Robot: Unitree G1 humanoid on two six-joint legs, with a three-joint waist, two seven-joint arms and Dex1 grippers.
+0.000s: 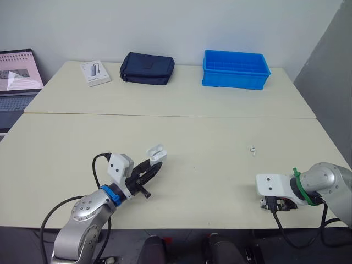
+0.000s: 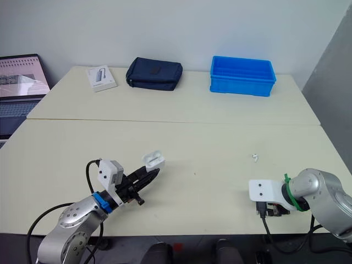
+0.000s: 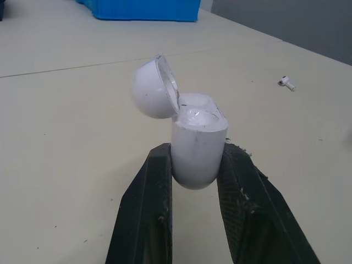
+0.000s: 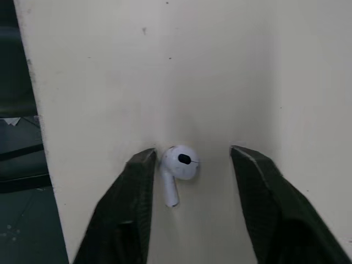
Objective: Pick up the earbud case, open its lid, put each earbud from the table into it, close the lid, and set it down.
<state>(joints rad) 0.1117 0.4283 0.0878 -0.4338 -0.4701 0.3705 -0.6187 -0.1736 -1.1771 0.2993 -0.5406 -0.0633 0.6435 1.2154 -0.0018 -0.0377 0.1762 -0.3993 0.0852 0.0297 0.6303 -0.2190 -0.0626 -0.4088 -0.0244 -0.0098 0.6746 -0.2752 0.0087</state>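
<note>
Earbud case (image 3: 198, 146): held above table (image 1: 209, 126), clamped in left gripper (image 3: 197, 159); lid (image 3: 153, 91) open, apparently empty.
First earbud (image 4: 179, 165): at near table edge, between spread right gripper (image 4: 193, 153) fingers, not gripped.
Second earbud (image 1: 252, 149): on table, well apart.
Remaining: both insertions, closing, set-down.

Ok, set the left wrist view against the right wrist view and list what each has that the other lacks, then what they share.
Left wrist view alone: the earbud case, lid swung open, clamped in the left gripper; one earbud lying loose farther off; the blue bin behind. Right wrist view alone: a second earbud on the table by its edge, between the open fingers of the right gripper, close to one of them. Shared: the cream table and a pair of black fingers.
</note>
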